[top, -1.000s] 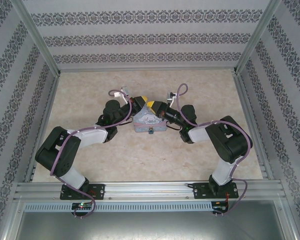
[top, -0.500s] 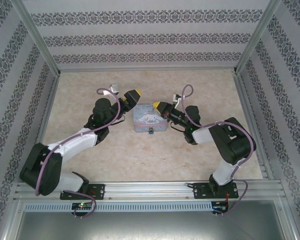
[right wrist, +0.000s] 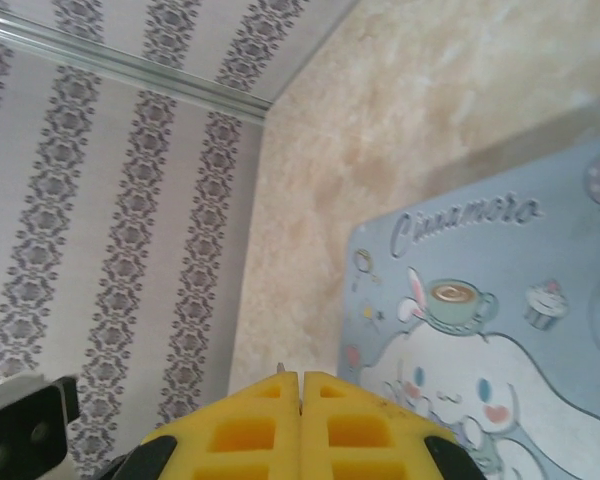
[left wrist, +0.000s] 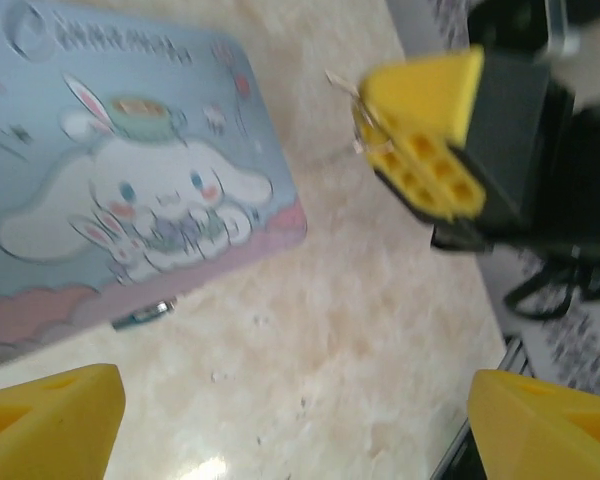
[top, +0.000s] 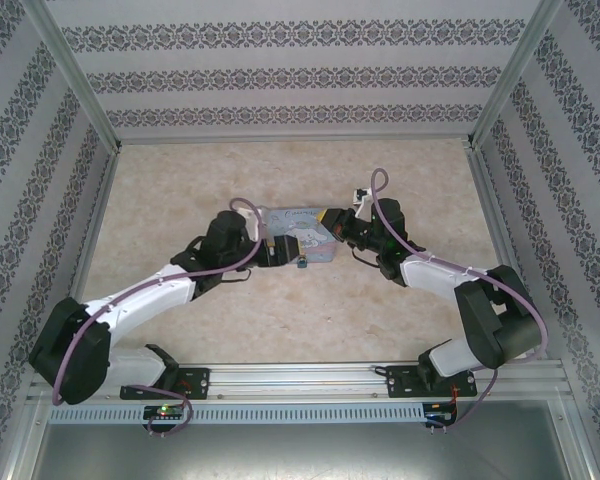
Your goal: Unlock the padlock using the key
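**Operator:** Left gripper status?

**Technician:** The left gripper (left wrist: 297, 425) is spread wide. Bare beige marbled counter (left wrist: 360, 330) shows between its yellow fingers (left wrist: 45, 415). It sits at the left near side of the light blue cartoon tin box (left wrist: 130, 180).

**Operator:** Right gripper?

**Technician:** The right gripper (right wrist: 300, 378) is pressed together. A thin brownish-metal key (right wrist: 279, 369) is pinched in it, with only a short tip projecting past the fingertips. This gripper sits at the far right corner of the tin box, tips pointing left.

**Operator:** Padlock location?

**Technician:** The small dark teal-grey padlock (left wrist: 142, 314) lies at the near edge of the tin box, touching it, about midway along that edge. It is apart from the key, with the tin lid between them. The tin box rests flat at mid-counter, between the two grippers.
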